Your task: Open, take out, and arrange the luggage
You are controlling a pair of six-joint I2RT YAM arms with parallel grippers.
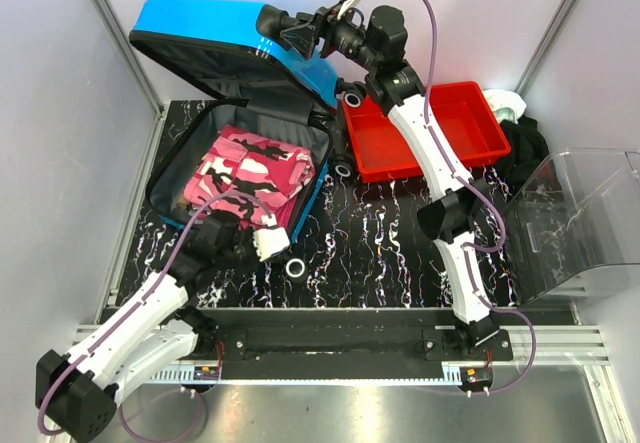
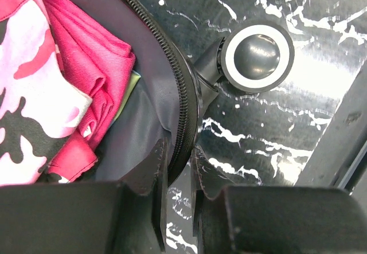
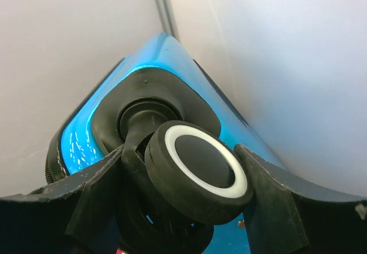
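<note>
The left gripper (image 1: 266,243) sits at the near corner of the luggage (image 1: 200,23), the blue hard-shell suitcase lying open at the left back of the black marbled table (image 1: 400,253). Its jaws are drawn almost together, pinching the zippered rim (image 2: 182,102) of the lower shell, one finger inside on the grey lining and one outside. Just inside that rim, left of the jaws in the wrist view, lies a folded pink camouflage garment (image 1: 255,163) over plain pink fabric (image 2: 94,65). Just outside, beyond the fingertips to their right, a black caster with a white ring (image 2: 258,50) rests on the table. The suitcase lid stands raised behind the lower shell. At its upper corner the right gripper (image 1: 298,35) has its jaws spread wide around a lid wheel (image 3: 200,171), which sits between the fingers; both seem to bear on the wheel and its fork, though the contact is partly hidden. Right of those jaws, beneath the right arm, is a red plastic tray (image 1: 380,148), then a dark cloth (image 1: 525,148), and farthest right a clear plastic bin (image 1: 590,223).
</note>
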